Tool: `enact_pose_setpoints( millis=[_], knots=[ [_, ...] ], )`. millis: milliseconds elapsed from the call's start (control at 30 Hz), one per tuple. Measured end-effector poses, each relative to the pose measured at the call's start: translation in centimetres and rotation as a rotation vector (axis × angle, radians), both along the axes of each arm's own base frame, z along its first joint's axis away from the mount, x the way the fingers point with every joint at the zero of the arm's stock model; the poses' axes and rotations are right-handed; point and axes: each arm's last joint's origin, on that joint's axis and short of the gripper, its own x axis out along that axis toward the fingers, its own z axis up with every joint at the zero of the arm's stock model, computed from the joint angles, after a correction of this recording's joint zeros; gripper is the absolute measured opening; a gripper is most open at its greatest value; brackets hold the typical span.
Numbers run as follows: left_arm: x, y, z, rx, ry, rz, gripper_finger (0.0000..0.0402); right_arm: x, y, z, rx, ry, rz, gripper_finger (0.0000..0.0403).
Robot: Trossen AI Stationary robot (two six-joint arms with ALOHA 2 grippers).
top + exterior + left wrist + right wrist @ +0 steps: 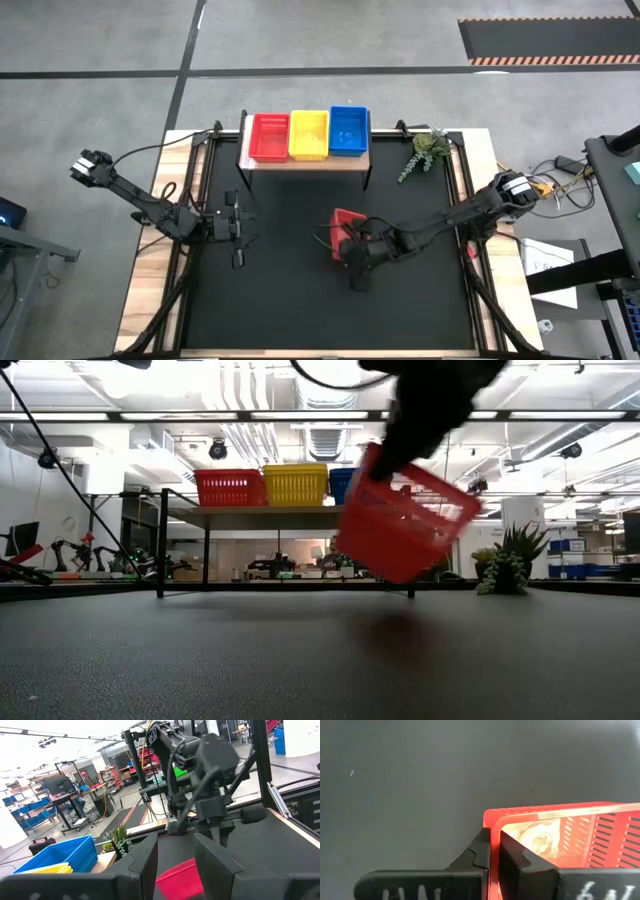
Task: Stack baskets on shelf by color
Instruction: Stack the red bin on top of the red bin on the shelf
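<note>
My right gripper [348, 245] is shut on a red basket [405, 520], which hangs above the middle of the black table. A red basket [269, 136], a yellow one [308, 134] and a blue one [348, 129] stand side by side with their bottoms on the shelf's wood top [305, 162]. My left gripper [240, 228] waits open over the table's left half, level, with nothing between its fingers [145, 865]. In its wrist view the held red basket [180, 877] shows beyond them. My right gripper pinches one wall of the red basket at the rim [493, 832], close to a corner. One finger [512, 855] is inside the basket and the other [479, 851] outside. The fingers slant down from above. The basket is lifted clear of the table and hangs tilted [405, 520].
A small green plant [425, 152] stands at the table's far right corner, beside the shelf. The shelf's thin black legs [160, 545] stand at the far edge. Bare black table surface [300, 300] lies in front of both grippers.
</note>
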Motion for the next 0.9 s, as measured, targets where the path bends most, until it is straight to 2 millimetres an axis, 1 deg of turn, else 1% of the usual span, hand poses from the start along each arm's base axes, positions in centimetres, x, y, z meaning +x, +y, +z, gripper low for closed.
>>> enact_pose_setpoints(
  millis=[100, 267, 500, 600, 800, 900],
  knots=[
    [0.0, 0.0, 0.0, 0.002, 0.000, 0.000, 0.0109, 0.7, -0.9, 0.3, -0.037, -0.053, 0.033, 0.0008],
    [0.0, 0.0, 0.0, 0.008, 0.000, 0.001, 0.0109, 1.1, -1.7, 0.4, -0.102, -0.060, 0.098, 0.0008],
    [0.0, 0.0, 0.0, 0.008, 0.000, 0.000, 0.0109, 1.1, -1.7, 0.2, -0.169, -0.064, 0.183, 0.0008],
    [0.0, 0.0, 0.0, 0.014, 0.000, 0.001, 0.0109, 1.1, -1.7, -0.7, -0.181, -0.052, 0.196, 0.0008],
    [-0.1, 0.0, 0.1, 0.027, -0.001, 0.001, 0.0109, 2.1, -1.4, -4.4, -0.210, 0.030, 0.258, 0.0008],
    [-0.1, 0.0, 0.1, 0.026, -0.003, 0.001, 0.0109, 2.6, -1.2, -5.6, -0.219, 0.040, 0.271, 0.0011]
  ],
)
